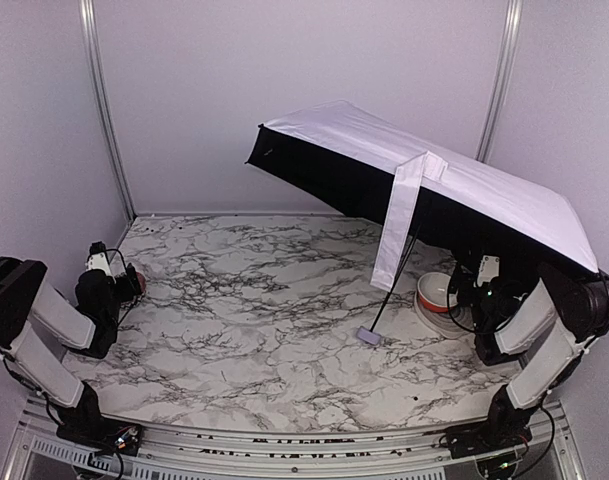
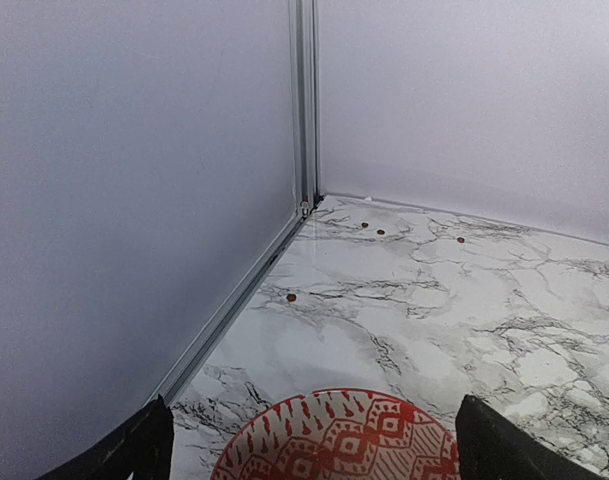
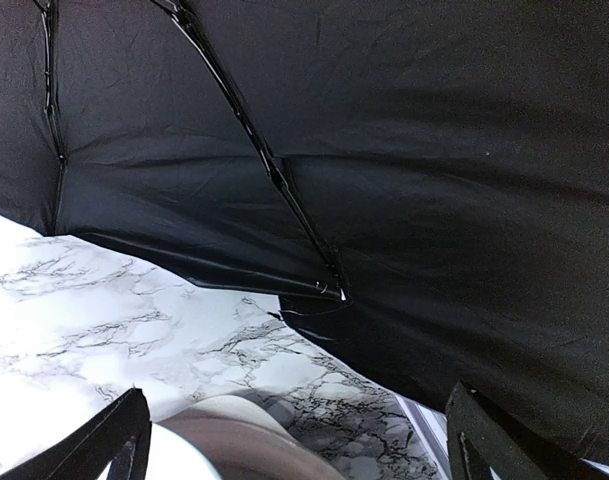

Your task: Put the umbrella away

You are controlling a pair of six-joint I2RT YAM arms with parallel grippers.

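Where things rest: marbled bench (image 1: 264, 300), pale walls (image 1: 284, 60) around.
Umbrella (image 1: 464, 180): open, tilted over far right corner, handle (image 1: 369, 337) on bench.
Bowl (image 1: 436, 292): right edge, under canopy.
Claws: left claw (image 2: 319, 445), right claw (image 3: 294, 440) spread wide, empty.

The umbrella (image 1: 424, 180) canopy hides the table's (image 1: 264, 300) far right corner and the upper part of its own shaft (image 1: 392, 295). The right arm (image 1: 544, 320) covers part of the orange-and-white bowl (image 1: 434, 292). In the left wrist view, the bottom edge cuts off a red-patterned bowl (image 2: 334, 435) and leaves only 2 fingertips (image 2: 134, 450) of the left gripper (image 2: 312, 430). In the right wrist view, a pale rim (image 3: 234, 440) at the bottom edge is blurred.
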